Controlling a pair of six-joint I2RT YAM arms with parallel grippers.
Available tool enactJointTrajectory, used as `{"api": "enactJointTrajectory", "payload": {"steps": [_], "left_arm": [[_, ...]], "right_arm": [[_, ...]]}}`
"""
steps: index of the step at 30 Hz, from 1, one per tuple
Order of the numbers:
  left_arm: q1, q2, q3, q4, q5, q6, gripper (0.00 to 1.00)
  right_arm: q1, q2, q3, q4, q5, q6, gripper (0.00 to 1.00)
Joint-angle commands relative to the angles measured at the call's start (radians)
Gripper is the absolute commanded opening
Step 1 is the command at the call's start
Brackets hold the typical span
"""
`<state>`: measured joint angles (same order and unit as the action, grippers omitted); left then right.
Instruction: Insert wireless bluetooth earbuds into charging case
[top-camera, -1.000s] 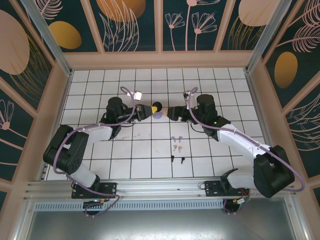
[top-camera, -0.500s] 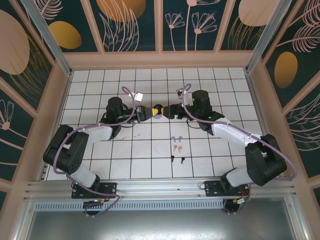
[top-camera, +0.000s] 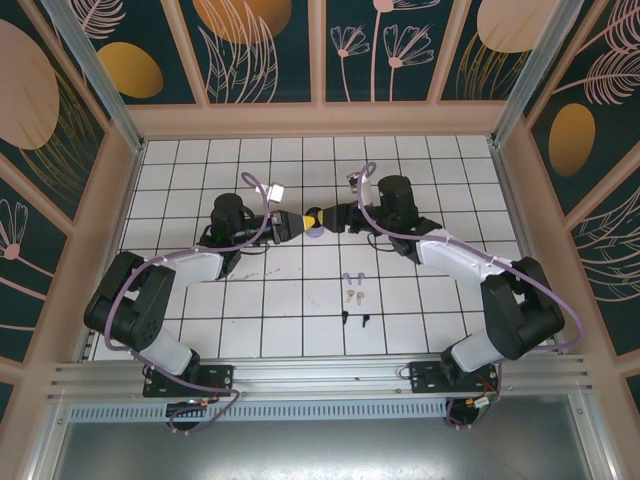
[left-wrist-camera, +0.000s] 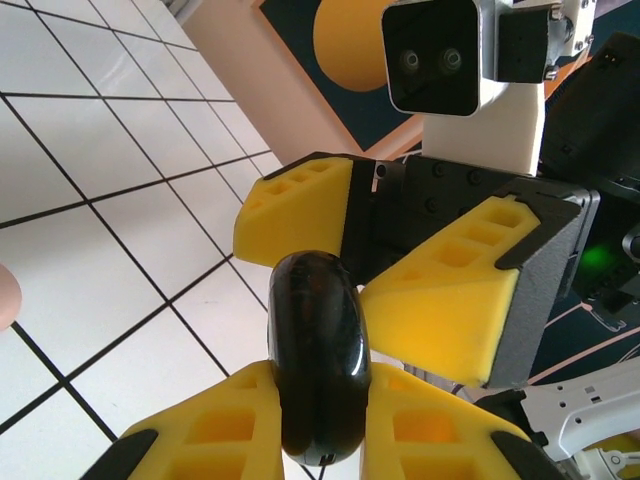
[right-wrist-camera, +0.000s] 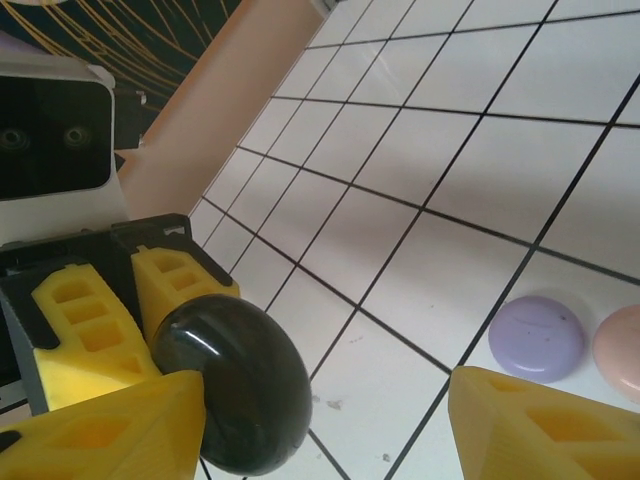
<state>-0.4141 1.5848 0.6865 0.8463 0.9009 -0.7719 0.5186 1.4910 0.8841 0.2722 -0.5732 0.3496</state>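
Left tool (left-wrist-camera: 322, 390) clamped on a glossy black charging case (left-wrist-camera: 318, 340) above the table (top-camera: 270, 300)
On the table's near side lie the black earbuds (top-camera: 354, 319), then the pink pair (top-camera: 353, 296), then the lavender pair (top-camera: 348, 277); beyond them the right tool (right-wrist-camera: 325, 425), spread apart, is beside the case's free end, a lavender case (right-wrist-camera: 536, 337) lying below

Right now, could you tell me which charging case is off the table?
The glossy black oval case, gripped by the left hand; the lavender case and pink case lie on tiles.

White tiled tabletop (top-camera: 290, 300) sits enclosed by dark floral wall panels (top-camera: 260, 50).
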Motion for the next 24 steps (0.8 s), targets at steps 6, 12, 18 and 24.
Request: {"api": "enactJointTrajectory", "payload": {"steps": [6,12,18,24], "left_arm": [[-0.002,-0.075,0.002,0.043,0.047,-0.002,0.00],[-0.002,-0.071,-0.007,0.050,0.050,-0.002,0.00],[-0.002,-0.073,-0.005,0.053,0.086,-0.005,0.00],[-0.003,-0.074,0.002,0.068,0.133,-0.017,0.00]], "right_arm": [[-0.050,0.023,-0.019,0.002,0.063,0.020,0.61],[-0.055,-0.069,-0.050,-0.010,0.027,0.016,0.61],[-0.058,-0.112,-0.035,-0.042,-0.162,-0.041,0.61],[-0.061,-0.084,0.011,-0.087,-0.223,-0.069,0.56]]}}
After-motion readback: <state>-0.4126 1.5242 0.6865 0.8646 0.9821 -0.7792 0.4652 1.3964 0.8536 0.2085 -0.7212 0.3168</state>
